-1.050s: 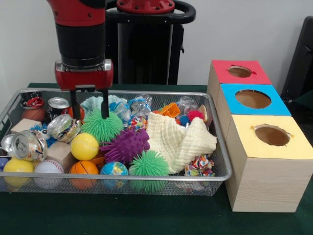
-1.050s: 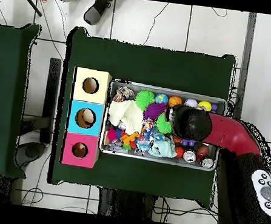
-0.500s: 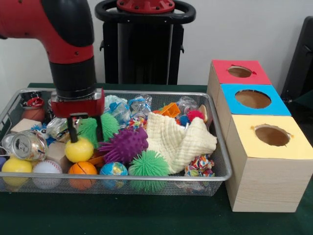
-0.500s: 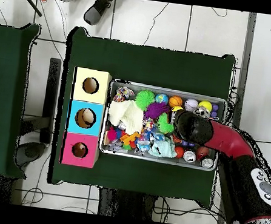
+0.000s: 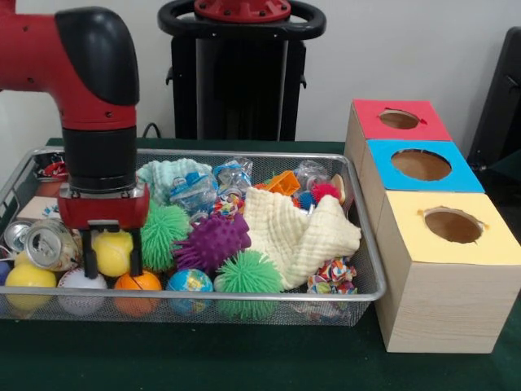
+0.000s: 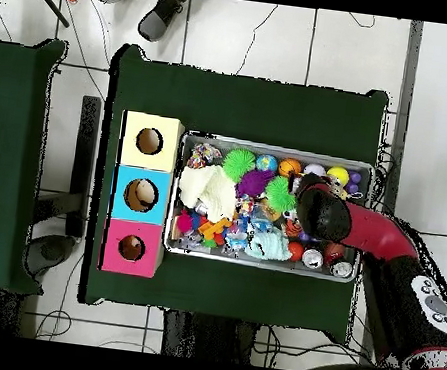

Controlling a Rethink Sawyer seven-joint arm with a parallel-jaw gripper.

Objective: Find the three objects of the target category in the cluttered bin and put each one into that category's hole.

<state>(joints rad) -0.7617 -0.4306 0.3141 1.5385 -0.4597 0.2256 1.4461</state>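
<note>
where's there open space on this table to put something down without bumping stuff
Bare green cloth runs along the front of the wire bin, and a wider stretch lies beyond the bin and boxes in the overhead view. The bin itself is packed, with the gripper around a yellow ball.

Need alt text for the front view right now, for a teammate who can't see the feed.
The red arm's pincer straddles a yellow ball at the left of a wire bin crowded with balls, spiky toys, cans and a cloth. Beside the bin stand three boxes with holes in red, blue and yellow tops.
</note>
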